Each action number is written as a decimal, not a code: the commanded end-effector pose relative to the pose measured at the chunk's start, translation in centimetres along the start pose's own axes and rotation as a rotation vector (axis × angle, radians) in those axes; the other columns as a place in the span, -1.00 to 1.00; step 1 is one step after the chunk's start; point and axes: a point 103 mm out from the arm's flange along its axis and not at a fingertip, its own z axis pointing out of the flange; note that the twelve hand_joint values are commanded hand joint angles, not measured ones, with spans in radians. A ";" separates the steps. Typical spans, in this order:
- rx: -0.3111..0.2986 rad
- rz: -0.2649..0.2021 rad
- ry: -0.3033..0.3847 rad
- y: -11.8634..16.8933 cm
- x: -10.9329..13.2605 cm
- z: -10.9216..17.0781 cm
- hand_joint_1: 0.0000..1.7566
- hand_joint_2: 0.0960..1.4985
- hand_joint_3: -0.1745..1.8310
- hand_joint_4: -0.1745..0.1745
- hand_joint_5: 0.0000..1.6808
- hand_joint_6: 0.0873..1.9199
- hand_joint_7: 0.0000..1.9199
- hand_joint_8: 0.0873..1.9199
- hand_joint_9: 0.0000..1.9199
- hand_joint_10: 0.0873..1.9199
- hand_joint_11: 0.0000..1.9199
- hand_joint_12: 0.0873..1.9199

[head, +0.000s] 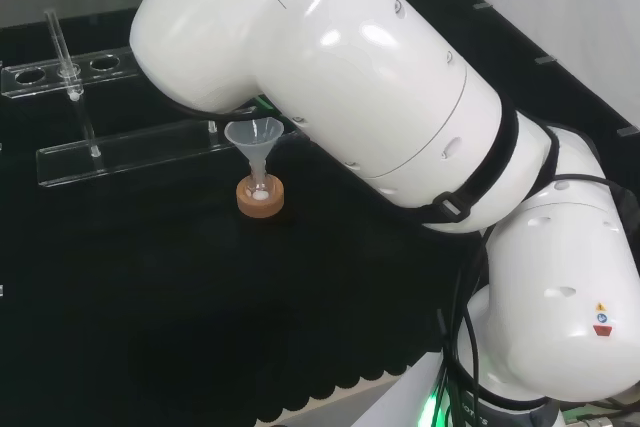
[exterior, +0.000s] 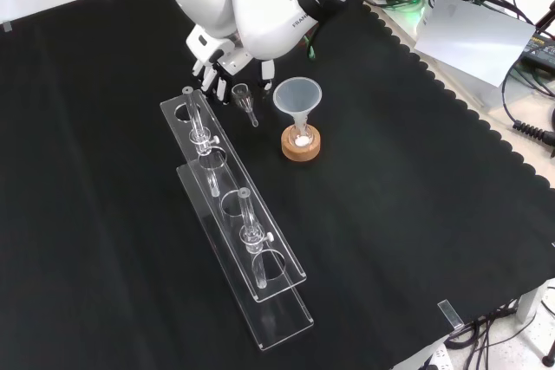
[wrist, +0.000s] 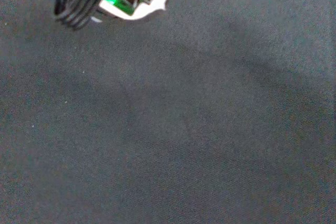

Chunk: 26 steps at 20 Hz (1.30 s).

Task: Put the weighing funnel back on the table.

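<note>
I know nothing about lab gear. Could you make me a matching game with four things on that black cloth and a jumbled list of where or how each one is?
Things:
1. funnel
2. cork ring
3. weighing funnel
4. clear racks

Descriptions:
A. brown, under the small flask
B. long, carrying glass tubes
C. mouth up, stem in the small flask
D. small and clear, right beside the hand in the front view

Pairs: 1-C, 2-A, 3-D, 4-B.
</note>
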 end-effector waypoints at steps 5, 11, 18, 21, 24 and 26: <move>0.004 -0.016 0.012 0.4 0.1 1.2 0.25 -0.17 -0.14 1.00 0.40 -0.16 -0.57 -0.39 -0.23 -0.50 -0.61 0.34; 0.008 -0.021 0.009 1.2 0.5 2.1 0.25 -0.17 -0.14 1.00 0.40 -0.16 -0.56 -0.38 -0.23 -0.50 -0.61 0.34; 0.007 -0.026 0.009 1.6 0.8 2.4 0.25 -0.17 -0.14 1.00 0.40 -0.15 -0.56 -0.38 -0.22 -0.50 -0.60 0.34; 0.005 -0.031 0.007 1.9 0.8 2.4 0.25 -0.17 -0.14 1.00 0.40 -0.15 -0.56 -0.38 -0.22 -0.50 -0.60 0.34; 0.002 -0.038 0.014 1.9 0.5 2.5 0.25 -0.17 -0.14 1.00 0.40 -0.15 -0.56 -0.38 -0.22 -0.50 -0.60 0.34; 0.002 -0.036 0.006 2.0 0.4 2.5 0.25 -0.17 -0.14 1.00 0.40 -0.16 -0.56 -0.38 -0.22 -0.50 -0.60 0.34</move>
